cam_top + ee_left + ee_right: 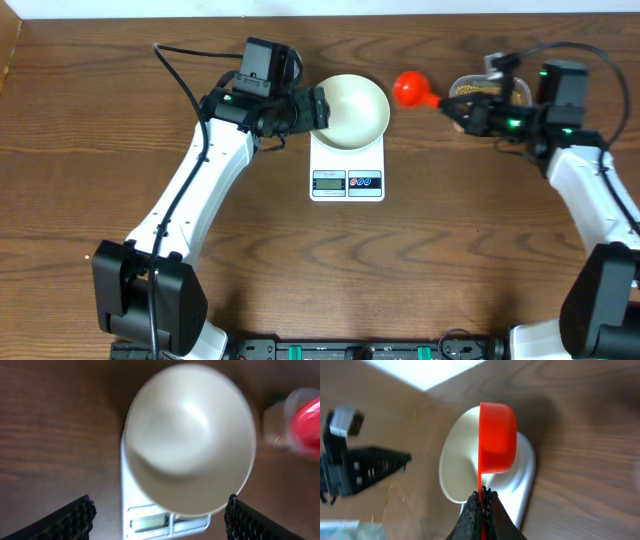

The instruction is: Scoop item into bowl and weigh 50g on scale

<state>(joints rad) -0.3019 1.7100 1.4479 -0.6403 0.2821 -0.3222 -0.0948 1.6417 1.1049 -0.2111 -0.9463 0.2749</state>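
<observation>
Two grippers flank white bowl (350,108), which sits on kitchen scale (330,162). Left gripper (322,108) at bowl's left rim, fingers spread wide, contact unclear. Right gripper (452,104) clamped on handle of red scoop (407,88) — scoop cup just right of bowl, apart from it. Beans (475,90) in clear tub (455,82) beside right gripper.

This looks like a robotics lab bench. A white-and-black left robot arm (190,190) and a matching right robot arm (590,190) rise from black bases at the near edge of a dark wood-grain surface (80,180). A black cable (175,70) trails, and a flat white rectangular kitchen scale (347,170) sits between the arms.
</observation>
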